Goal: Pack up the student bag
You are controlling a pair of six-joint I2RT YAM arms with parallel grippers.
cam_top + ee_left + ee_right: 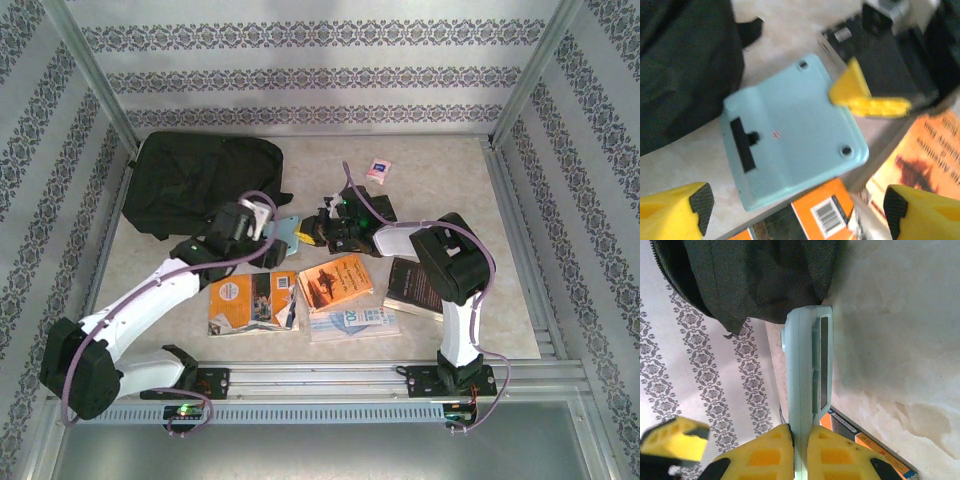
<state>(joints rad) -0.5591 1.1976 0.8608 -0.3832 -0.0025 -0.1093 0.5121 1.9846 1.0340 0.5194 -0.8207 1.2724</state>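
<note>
Overhead first: the student bag lies flat at the far left of the table. The left gripper sits just off the bag's near right corner. The right gripper faces it from the right, with a pale blue device between the two. Nearer the arm bases lie an orange book and, further right, a dark book.

Over to the left wrist: this gripper has its fingers spread wide with nothing between the pads. Ahead of them is the device, back side showing, a black catch on it. A yellow finger of the right gripper bites its far edge. The bag takes the upper left, just beside the device; whether they touch I cannot tell.

Right wrist now: the jaws are pinched tight on the device, which is held roughly flat above the table. The bag is straight ahead of the fingers, its dark fabric overlapping the device's far end.
</note>
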